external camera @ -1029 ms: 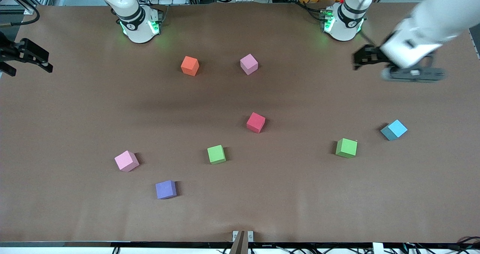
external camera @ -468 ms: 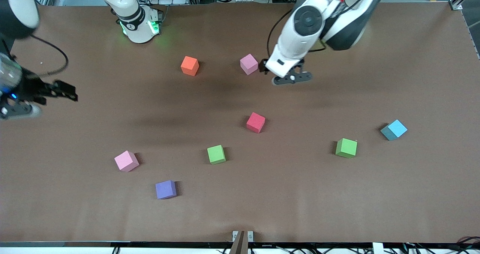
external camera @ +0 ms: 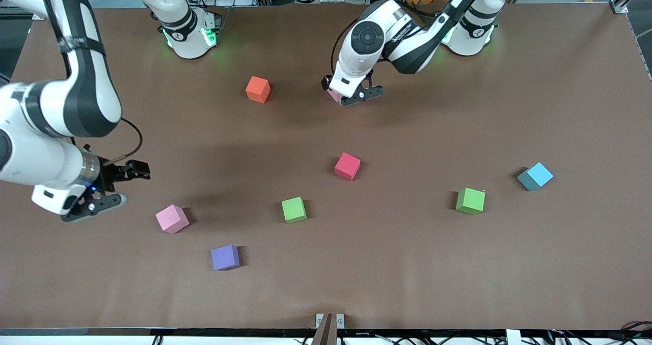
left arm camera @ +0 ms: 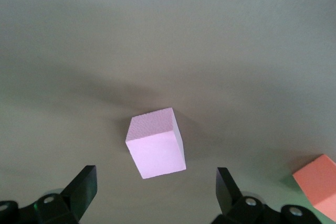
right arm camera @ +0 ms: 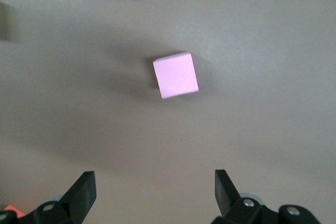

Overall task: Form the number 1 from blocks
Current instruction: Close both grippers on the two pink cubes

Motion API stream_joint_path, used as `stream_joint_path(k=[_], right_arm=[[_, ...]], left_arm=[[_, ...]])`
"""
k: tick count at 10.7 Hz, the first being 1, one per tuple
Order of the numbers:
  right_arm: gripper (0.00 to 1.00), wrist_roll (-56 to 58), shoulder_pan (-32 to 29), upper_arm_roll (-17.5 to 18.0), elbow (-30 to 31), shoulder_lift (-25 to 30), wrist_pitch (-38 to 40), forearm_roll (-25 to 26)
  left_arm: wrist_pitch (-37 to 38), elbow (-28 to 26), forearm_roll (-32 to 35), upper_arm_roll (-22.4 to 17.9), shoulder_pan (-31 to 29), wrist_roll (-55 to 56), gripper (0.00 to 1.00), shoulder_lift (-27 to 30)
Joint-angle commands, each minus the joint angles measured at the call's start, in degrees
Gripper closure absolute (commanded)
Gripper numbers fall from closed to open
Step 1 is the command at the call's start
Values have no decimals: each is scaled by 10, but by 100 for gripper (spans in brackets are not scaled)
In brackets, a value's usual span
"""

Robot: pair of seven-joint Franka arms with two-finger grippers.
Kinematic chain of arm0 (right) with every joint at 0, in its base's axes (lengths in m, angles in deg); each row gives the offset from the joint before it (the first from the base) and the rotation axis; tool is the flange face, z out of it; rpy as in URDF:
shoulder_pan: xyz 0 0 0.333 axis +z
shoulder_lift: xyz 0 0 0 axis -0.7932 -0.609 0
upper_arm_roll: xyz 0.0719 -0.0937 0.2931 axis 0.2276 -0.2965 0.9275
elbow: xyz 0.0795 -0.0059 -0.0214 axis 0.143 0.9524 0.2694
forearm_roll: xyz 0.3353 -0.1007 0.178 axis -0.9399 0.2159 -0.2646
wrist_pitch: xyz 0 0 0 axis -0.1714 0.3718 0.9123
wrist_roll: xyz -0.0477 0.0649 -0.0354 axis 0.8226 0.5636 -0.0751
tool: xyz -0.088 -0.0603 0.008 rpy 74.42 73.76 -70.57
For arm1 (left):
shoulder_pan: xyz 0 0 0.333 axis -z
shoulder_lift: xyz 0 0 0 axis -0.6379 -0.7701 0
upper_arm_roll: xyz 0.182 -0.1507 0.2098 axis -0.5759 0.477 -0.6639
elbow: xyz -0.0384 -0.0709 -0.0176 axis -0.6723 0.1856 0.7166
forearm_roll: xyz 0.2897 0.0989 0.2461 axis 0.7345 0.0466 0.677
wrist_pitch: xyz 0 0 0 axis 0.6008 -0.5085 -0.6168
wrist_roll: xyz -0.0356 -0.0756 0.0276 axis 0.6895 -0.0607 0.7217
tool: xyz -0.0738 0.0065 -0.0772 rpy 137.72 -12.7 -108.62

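Both jaws wide open, nothing gripped. Left gripper (external camera: 351, 93) hangs right over the pink block (left arm camera: 156, 147) near the robot bases, beside the orange block (external camera: 258, 89); the block sits between its fingers (left arm camera: 81, 187) in the left wrist view, untouched. Right gripper (external camera: 114, 187) hovers near the second pink block (external camera: 172, 218) toward the right arm's end. Purple block (external camera: 225, 257) sits nearest the camera; red (external camera: 348, 166), two greens (external camera: 294, 209) (external camera: 470, 201) and sky-blue (external camera: 535, 176) lie scattered, well apart
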Motion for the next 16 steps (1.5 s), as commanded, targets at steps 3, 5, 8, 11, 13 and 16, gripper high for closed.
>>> stream_joint_path(k=[3, 5, 8, 11, 13, 16], right_arm=[[0, 100, 13, 0, -18, -94, -97, -2], [0, 154, 2, 0, -16, -133, -170, -9], [0, 153, -1, 0, -15, -155, -173, -10], [0, 155, 1, 0, -16, -172, -178, -10], [0, 156, -7, 0, -16, -183, -192, -10], [0, 155, -12, 0, -16, -196, -200, -12]], left_arm=[[-80, -15, -14, -3, 43, 64, 0, -72], [-85, -15, -13, -4, 45, 71, 0, -82], [-94, -27, -6, -5, 46, 71, 18, -93], [-94, -33, -4, -6, 47, 65, 55, -94], [-94, -31, -4, -5, 48, 69, 100, -94], [-93, -28, 0, -2, 86, 72, 100, -86]])
